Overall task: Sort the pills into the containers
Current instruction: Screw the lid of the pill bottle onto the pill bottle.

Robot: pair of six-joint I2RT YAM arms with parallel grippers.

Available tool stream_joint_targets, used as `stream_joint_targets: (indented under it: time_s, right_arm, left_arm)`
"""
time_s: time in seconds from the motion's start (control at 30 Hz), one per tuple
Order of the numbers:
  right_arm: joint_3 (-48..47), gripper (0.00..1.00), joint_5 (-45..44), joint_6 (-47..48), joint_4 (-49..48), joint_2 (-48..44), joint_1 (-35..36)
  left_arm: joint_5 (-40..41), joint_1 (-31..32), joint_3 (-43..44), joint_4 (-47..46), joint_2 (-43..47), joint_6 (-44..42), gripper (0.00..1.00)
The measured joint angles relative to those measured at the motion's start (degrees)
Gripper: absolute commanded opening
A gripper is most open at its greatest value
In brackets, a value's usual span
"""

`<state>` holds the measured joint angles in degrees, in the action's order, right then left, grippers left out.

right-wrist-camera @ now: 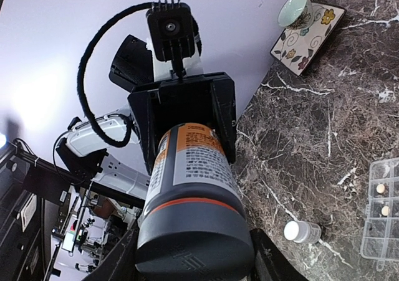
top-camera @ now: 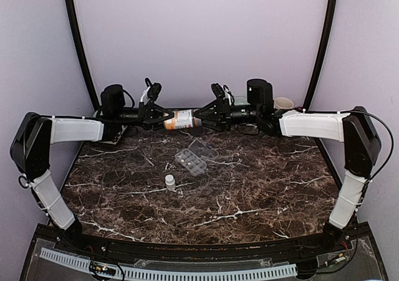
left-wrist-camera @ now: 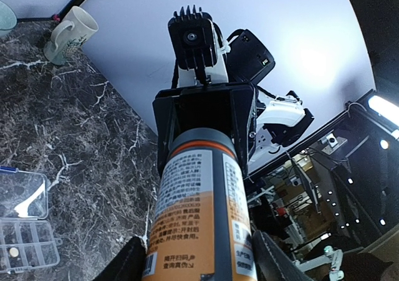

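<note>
1. We count two arms and just one amber plastic bottle with a white label (top-camera: 181,119). It's held level in the air over the back of the dark marble table (top-camera: 249,194). The left claw (top-camera: 163,118) is clamped on its bottom end and the right claw (top-camera: 203,116) on the grey cap end.
2. One flat clear plastic organiser box (top-camera: 192,159) sits mid-table with its lid flipped open, well apart from both claws. One tiny white bottle (top-camera: 169,180) stands upright near it, on the side toward the arm bases.
3. The right wrist view gives us two small round pale pills (right-wrist-camera: 380,188), each in its own compartment (right-wrist-camera: 376,201). The left wrist view catches only one.
4. There are three cups. The left wrist view shows a white mug with green print (left-wrist-camera: 72,35). Only the right wrist view shows a small cup (right-wrist-camera: 296,10) on a flowered square tile (right-wrist-camera: 312,35); from above, the left arm mostly hides that corner.
</note>
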<state>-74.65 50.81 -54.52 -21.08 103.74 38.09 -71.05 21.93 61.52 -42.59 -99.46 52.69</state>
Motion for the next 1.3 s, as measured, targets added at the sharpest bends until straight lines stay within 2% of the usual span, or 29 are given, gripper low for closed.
stream_joint_targets:
  time_s: [0.03,0.23,0.5,0.83,1.3]
  right_arm:
    - [-0.35,0.25,0.17,-0.48,0.02,0.00,-0.02]
    - [-2.10,0.25,0.66,-3.72,1.22,0.00,-0.09]
    - [-1.51,0.23,1.05,-15.87,-7.32,2.32,-0.59]
    - [-0.42,0.21,-0.13,-24.48,-13.46,3.19,-0.68]
    - [-0.39,0.17,-3.34,-28.35,-12.57,3.19,-0.37]
  left_arm:
    - [1.18,0.07,0.70,5.35,1.86,-4.57,0.06]
    - [6.60,1.16,1.38,17.42,6.97,-15.61,0.06]
    - [16.00,2.95,1.38,25.29,11.52,-23.96,0.07]
    - [26.51,6.05,-0.63,27.71,16.63,-28.83,0.08]
    - [38.88,10.21,-2.97,28.28,19.80,-36.22,0.13]
